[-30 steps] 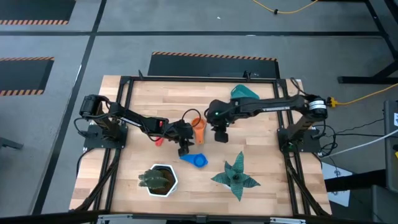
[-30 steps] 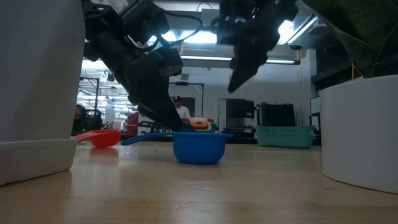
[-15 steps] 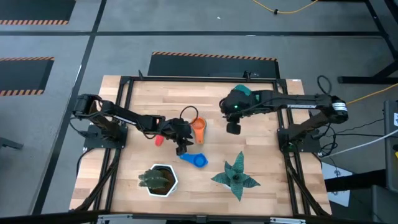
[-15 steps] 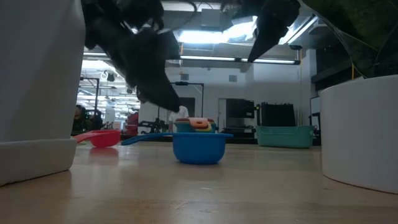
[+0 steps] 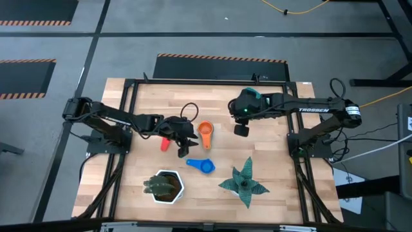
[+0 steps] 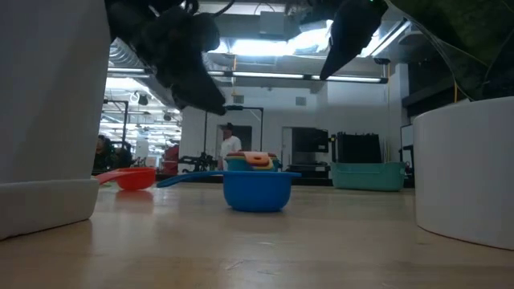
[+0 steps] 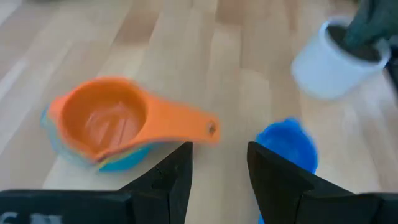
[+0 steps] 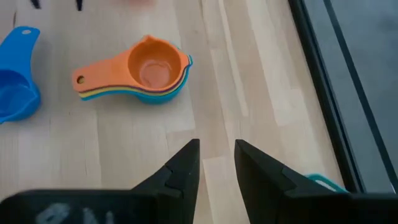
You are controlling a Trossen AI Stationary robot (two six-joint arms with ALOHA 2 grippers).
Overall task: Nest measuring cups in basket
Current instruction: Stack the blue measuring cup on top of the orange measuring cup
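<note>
A nested stack of measuring cups, orange on top, rests on the table near its middle; in the right wrist view yellow and light blue rims show under the orange cup. A dark blue cup sits alone nearer the front, a red cup to the left. The teal basket stands at the far right, partly under the right arm. My left gripper hangs open left of the stack, nothing between its fingers. My right gripper hangs open right of the stack, above the table.
A white pot with a dark plant stands at the front left and a green star-shaped plant at the front right. A black frame borders the wooden table. People show in the room beyond, in the low view.
Both grippers have risen from the cups. My left gripper rose almost straight up, away from the blue cup. My right gripper pulled away toward the far right, toward the basket, then held still. The cups have stayed in place.
</note>
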